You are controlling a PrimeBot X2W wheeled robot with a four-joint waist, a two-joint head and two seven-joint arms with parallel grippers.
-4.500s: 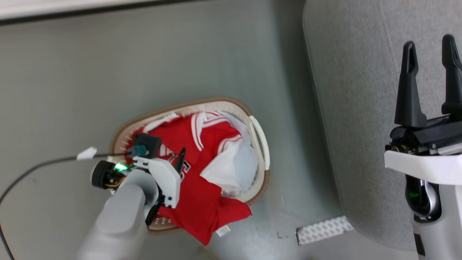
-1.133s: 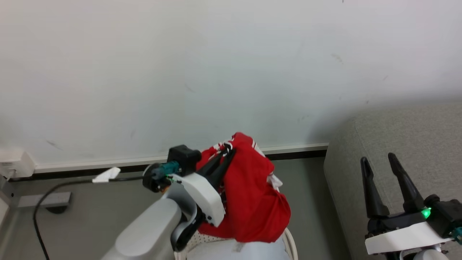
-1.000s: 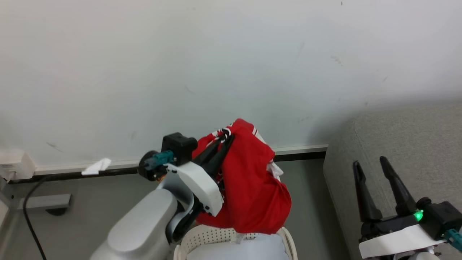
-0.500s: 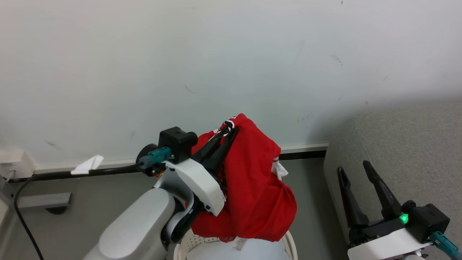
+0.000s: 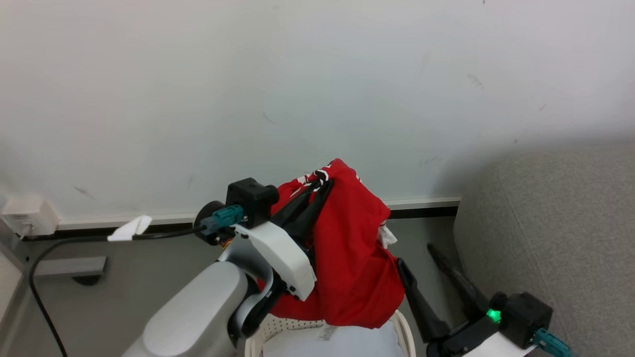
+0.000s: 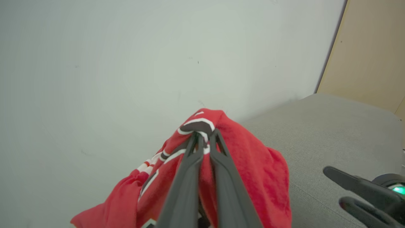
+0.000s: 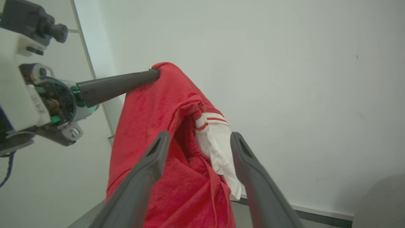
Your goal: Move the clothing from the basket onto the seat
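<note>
**user1:** where's the red jersey (image 5: pixel 357 258) at? I can't make out much

**user2:** dead centre of the head view, up in the air in front of the wall. The left claw (image 5: pixel 323 183) is squeezed fully shut on a bunched bit of the lettering. On its own cam the two fingers (image 6: pixel 186 177) are pressed together, with black-and-white lettering poking out at the tips. The rest hangs down in a lump, the white forearm covers its left side, and the lettering is partly lost in the folds

**user1:** and the basket (image 5: pixel 287 326)?

**user2:** barely visible, bottom centre. You get a slice of rim and some perforated wall under the jersey, and the frame edge cuts off the rest. There's a pale cloth (image 5: pixel 347 344) in it. Can't tell if the jersey's hem touches that cloth or hangs just clear

**user1:** right claw (image 5: pixel 415 255)?

**user2:** lower right, spread wide, nothing in it, base running off the bottom edge. On its own cam the fingers frame the jersey's white sleeve. In the head view the nearer finger sits just beside the red fabric, touching or not I can't say. The grey sofa (image 5: pixel 560 223) is cut off at the right edge, and the jersey is apart from it, with that claw in between
</note>
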